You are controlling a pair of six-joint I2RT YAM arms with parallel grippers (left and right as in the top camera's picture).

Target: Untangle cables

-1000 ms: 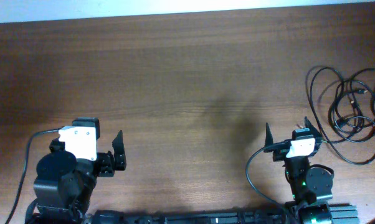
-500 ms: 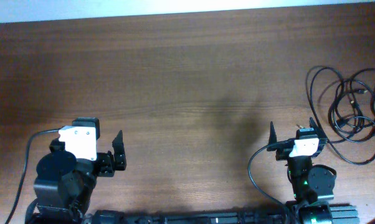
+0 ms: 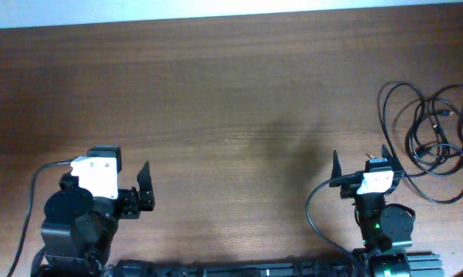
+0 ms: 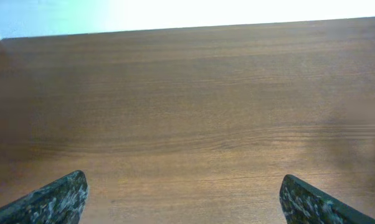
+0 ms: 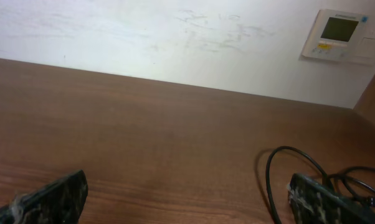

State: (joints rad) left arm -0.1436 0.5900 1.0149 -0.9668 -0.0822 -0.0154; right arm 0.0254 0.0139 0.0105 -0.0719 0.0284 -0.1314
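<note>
Overhead, the brown tabletop (image 3: 231, 92) carries the cables (image 3: 425, 148) at its right edge. They lie in a loose tangle of loops, stretched a little more far-to-near than across, with no single heading. Right pincer (image 3: 361, 157) gapes wide and holds nothing, one finger just beside the nearest loop. Left pincer (image 4: 184, 208) also gapes wide, well apart from the cables.

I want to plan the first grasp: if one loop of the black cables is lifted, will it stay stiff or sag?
Probably floppy: the cables are thin and lie in loose curved loops, so a lifted loop would likely sag. They look light, but the loops overlap, so the whole tangle may drag along.
</note>
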